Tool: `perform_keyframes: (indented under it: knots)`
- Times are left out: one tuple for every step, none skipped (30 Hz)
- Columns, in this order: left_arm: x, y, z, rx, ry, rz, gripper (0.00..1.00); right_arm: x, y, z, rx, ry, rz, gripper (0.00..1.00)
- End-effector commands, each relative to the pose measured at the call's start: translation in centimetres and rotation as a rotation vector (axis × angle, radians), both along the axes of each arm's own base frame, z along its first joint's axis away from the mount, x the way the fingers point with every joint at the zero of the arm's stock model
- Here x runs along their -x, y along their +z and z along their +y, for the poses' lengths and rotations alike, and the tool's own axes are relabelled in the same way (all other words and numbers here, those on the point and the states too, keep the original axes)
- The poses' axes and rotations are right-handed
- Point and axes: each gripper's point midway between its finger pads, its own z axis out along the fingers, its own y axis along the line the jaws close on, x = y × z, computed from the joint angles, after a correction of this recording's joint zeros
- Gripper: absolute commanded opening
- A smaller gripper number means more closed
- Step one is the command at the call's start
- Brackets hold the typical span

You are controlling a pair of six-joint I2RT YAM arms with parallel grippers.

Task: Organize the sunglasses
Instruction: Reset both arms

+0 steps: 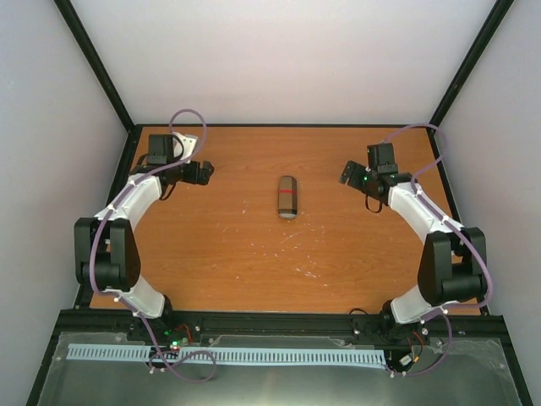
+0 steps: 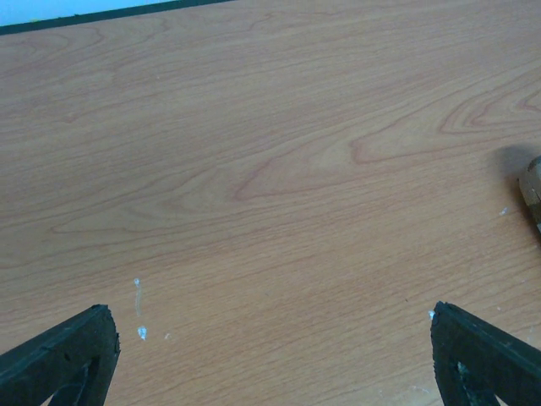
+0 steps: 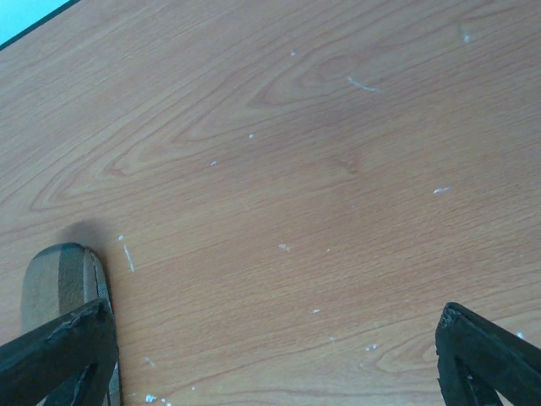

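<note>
Sunglasses showed in none of my three views: no pinkish frame on the wood, and none between either set of fingers. The only place left for them was inside the grey-tan case [image 1: 287,197] with its red band, which lay shut in the middle of the table [image 1: 237,254]. I judged the stowing step done and the job at or near its end, though I could not see into the case to confirm it. If so, the next move called for little more than keeping both arms off the case. If not, I would first have to find a faint translucent frame, which would be hard to spot.

The left pincer [image 2: 272,311] hung well left of the case over bare wood, fingers spread wide with nothing between them. The right pincer [image 3: 275,310] hung well right of the case, equally wide apart and empty. One finger [image 3: 59,351] overlapped the case in its own view, but the overhead view showed them apart. A pale piece, part of the arm itself, peeked out by the left wrist, far left of the case.
</note>
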Motion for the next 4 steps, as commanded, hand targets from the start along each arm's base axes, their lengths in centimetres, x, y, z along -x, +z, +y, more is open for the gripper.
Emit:
perform_keyframes:
  knots:
    - [-0.8, 1.35, 1.04, 0.007, 0.05, -0.071, 0.99, -0.88, 0.87, -1.48, 0.041, -0.071, 0.007, 1.0]
    - [-0.82, 1.22, 1.19, 0.011, 0.061, -0.071, 0.99, -0.97, 0.97, -1.47, 0.042, -0.071, 0.003, 1.0]
    - [-0.86, 1.14, 1.27, 0.016, 0.068, -0.073, 1.0, -1.07, 1.15, -1.43, 0.04, -0.07, -0.004, 1.0]
    - [-0.84, 0.96, 1.3, 0.019, 0.072, -0.074, 1.0, -1.1, 1.29, -1.37, 0.037, -0.067, -0.009, 1.0]
